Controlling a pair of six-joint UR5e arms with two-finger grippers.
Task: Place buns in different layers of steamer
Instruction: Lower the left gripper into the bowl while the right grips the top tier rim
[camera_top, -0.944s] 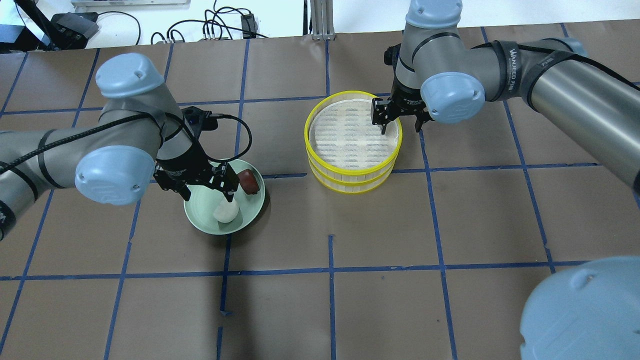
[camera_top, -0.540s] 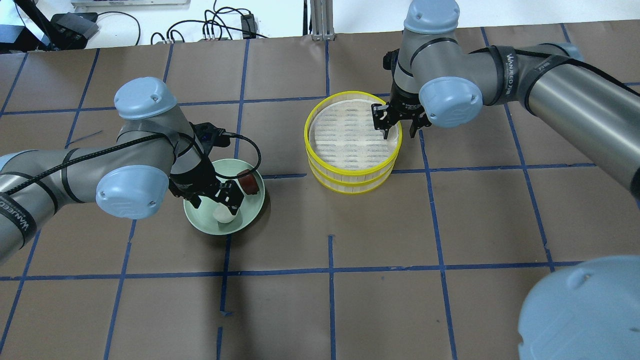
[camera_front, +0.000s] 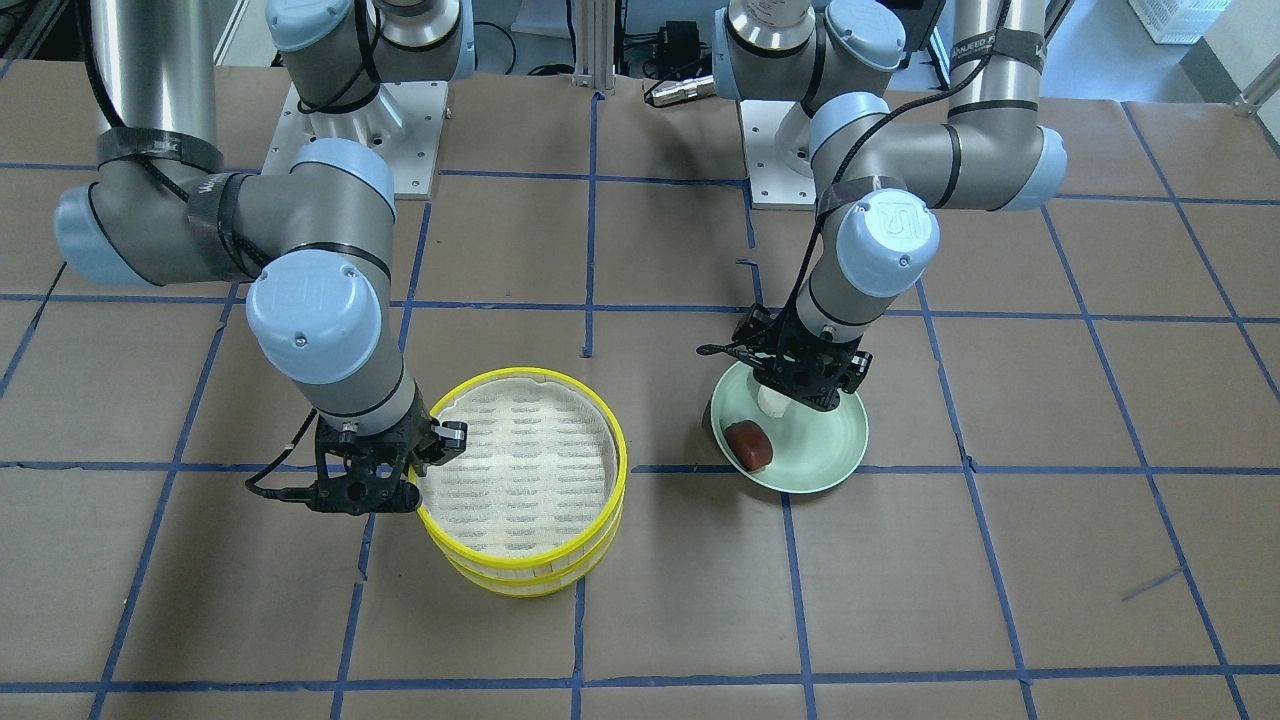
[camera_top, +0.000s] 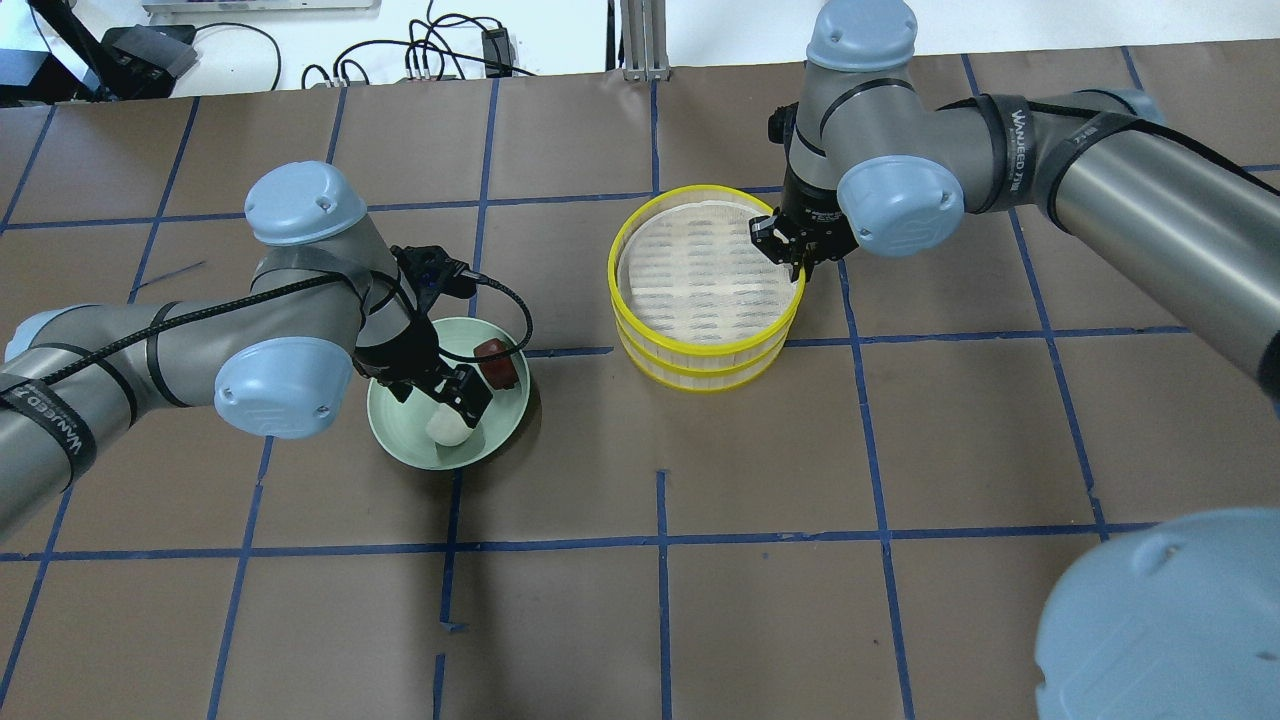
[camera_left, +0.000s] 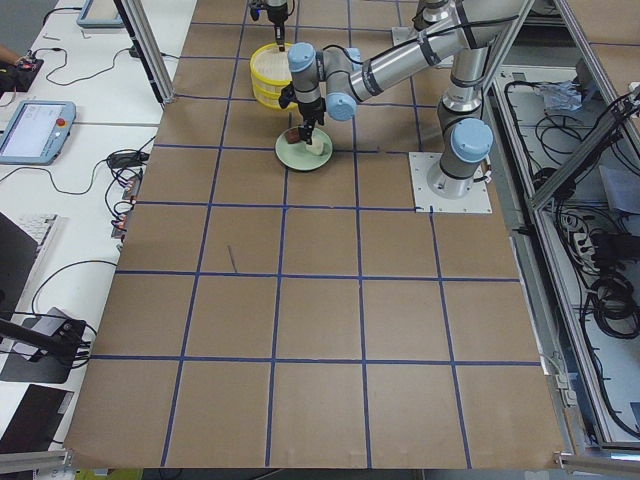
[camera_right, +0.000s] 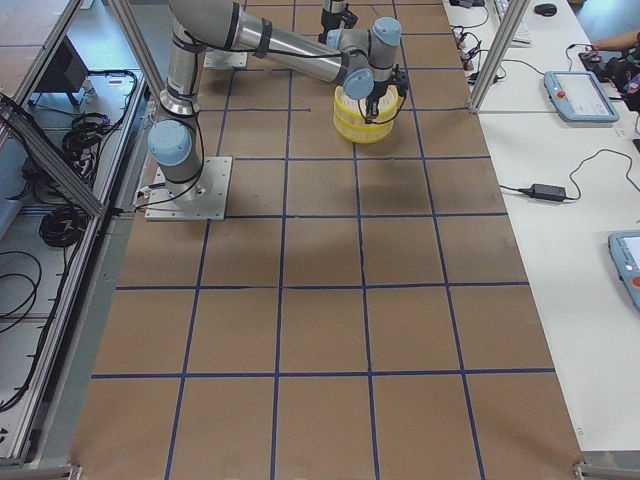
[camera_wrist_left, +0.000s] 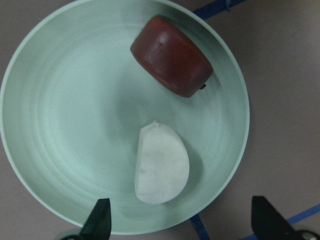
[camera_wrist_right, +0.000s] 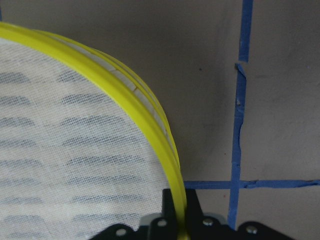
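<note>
The steamer (camera_top: 700, 362) is a two-tier yellow-rimmed stack, and its top layer (camera_top: 700, 270) holds nothing. My right gripper (camera_top: 798, 262) is shut on the top layer's rim (camera_wrist_right: 150, 120) at its right side; it also shows in the front view (camera_front: 418, 484). The white bun (camera_top: 448, 428) and the reddish-brown bun (camera_top: 499, 362) lie on the pale green plate (camera_top: 400, 440). My left gripper (camera_top: 435, 395) is open just above the white bun (camera_wrist_left: 161, 164), with a finger on either side of it. The reddish-brown bun (camera_wrist_left: 171, 62) lies beyond it.
The brown table cover carries a blue tape grid (camera_top: 660, 540). Cables and a metal post (camera_top: 640, 40) are at the far edge. The left wrist cable (camera_top: 505, 300) loops over the plate's far side.
My left gripper moved right and down over the white bun. My right gripper, earlier open astride the steamer's rim, has shut on it.
</note>
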